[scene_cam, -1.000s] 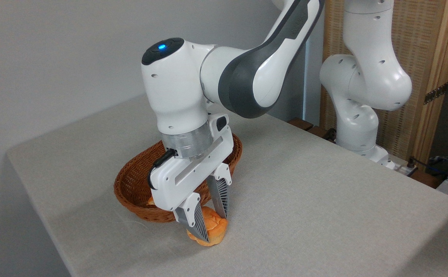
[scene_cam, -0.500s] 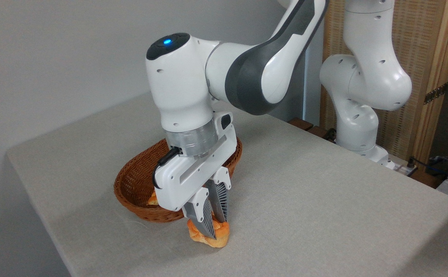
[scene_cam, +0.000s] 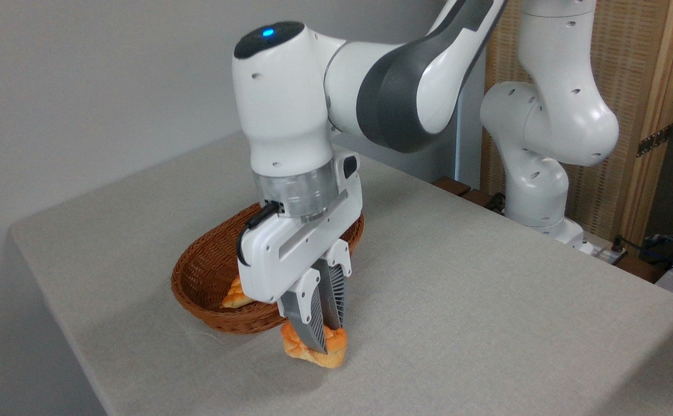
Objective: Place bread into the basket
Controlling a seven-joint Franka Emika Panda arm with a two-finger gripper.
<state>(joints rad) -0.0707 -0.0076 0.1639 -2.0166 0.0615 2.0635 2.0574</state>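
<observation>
The bread (scene_cam: 296, 348), a small golden-orange bun, is squeezed between my gripper's (scene_cam: 326, 341) two ribbed grey fingers. It hangs just off the cloth, right in front of the basket. My gripper is shut on it, pointing down. The brown wicker basket (scene_cam: 206, 268) lies on the table just behind and to the left of the gripper, partly hidden by the hand. Inside the basket a piece of pale golden loaf (scene_cam: 235, 297) shows beside the gripper's body.
The grey cloth-covered table (scene_cam: 457, 300) stretches to the right and back. Its front-left edge (scene_cam: 90, 370) runs close to the basket. The arm's white base (scene_cam: 535, 190) stands at the back right, before a wooden screen (scene_cam: 642, 115).
The fingers have closed in on the bun and pinched it. The arm has risen and shifted slightly right, lifting the bun off the cloth.
</observation>
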